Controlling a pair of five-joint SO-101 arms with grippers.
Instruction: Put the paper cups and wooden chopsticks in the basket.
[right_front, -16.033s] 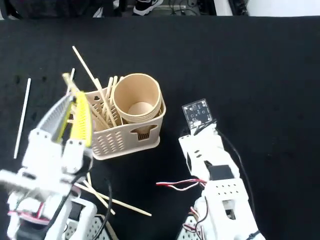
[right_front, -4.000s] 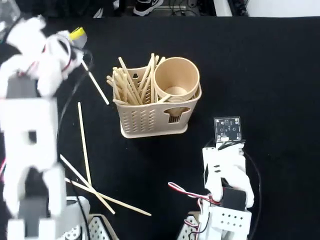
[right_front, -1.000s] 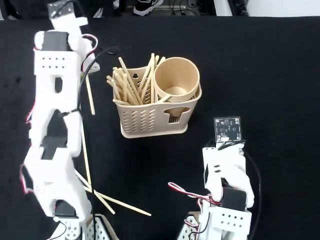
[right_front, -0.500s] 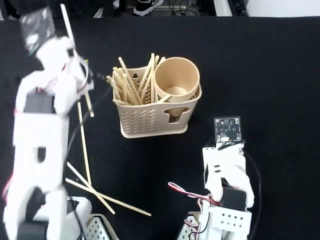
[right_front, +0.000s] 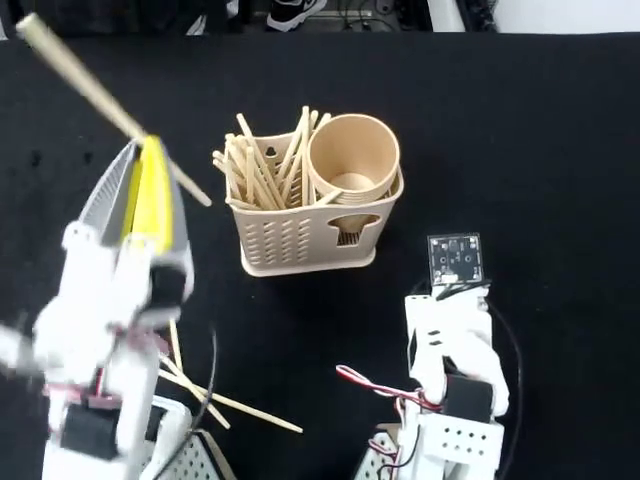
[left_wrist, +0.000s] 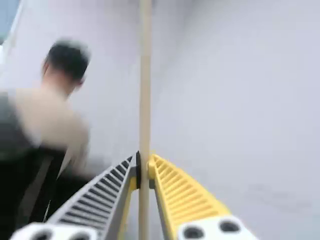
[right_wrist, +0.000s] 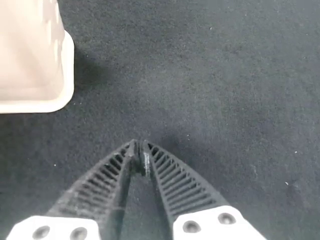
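Shows the left claw (right_front: 140, 150) at the upper left of the frame, clenched on one wooden chopstick (right_front: 75, 75) now lifted off the table (right_front: 540, 120); means one more stick ready for the basket (right_front: 310, 245); holds stacked paper cups (right_front: 352, 165) in its right compartment, a chopstick bundle (right_front: 262, 170) in its left; leaves loose chopsticks (right_front: 240, 408) lying at lower left; keeps the right claw (right_wrist: 137, 156) clenched on nothing near the basket's corner.
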